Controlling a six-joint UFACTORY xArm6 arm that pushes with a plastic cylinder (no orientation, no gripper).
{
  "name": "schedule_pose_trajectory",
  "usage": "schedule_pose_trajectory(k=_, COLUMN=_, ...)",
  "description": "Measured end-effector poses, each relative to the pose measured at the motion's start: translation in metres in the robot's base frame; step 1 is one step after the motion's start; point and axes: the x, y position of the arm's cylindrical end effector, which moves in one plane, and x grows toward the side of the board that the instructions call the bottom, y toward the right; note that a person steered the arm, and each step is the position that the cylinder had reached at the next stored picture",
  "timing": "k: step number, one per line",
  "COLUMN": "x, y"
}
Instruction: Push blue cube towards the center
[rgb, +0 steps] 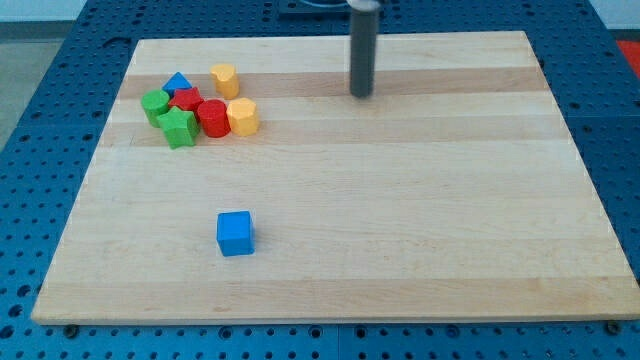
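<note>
My tip (361, 94), bare and touching no block, stood near the board's (400, 220) top edge, while the blue cube (235, 233) lay well apart, down toward the view's bottom-left.

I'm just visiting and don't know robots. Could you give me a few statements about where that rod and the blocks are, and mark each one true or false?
1. My tip touches the blue cube. False: it is far off, toward the view's top and right of the cube.
2. The blue cube sits alone, apart from the other blocks. True.
3. A cluster of blocks lies at the view's upper left of the board. True.
4. The green star is at the view's bottom right. False: it is in the upper-left cluster.
5. Two yellow blocks are visible. True.
</note>
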Motion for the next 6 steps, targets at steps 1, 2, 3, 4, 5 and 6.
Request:
schedule_pose_trajectory(k=1, x=0.084, y=-0.006)
schedule_pose_trajectory(k=2, x=0.156, y=-0.024)
schedule_pose_trajectory(k=3, x=0.208, y=-0.081)
schedule_pose_trajectory(k=4, x=0.228, y=-0.156)
schedule_pose_trajectory(k=5, x=0.222, y=-0.204)
schedule_pose_trajectory(k=6, x=0.174, y=-0.193)
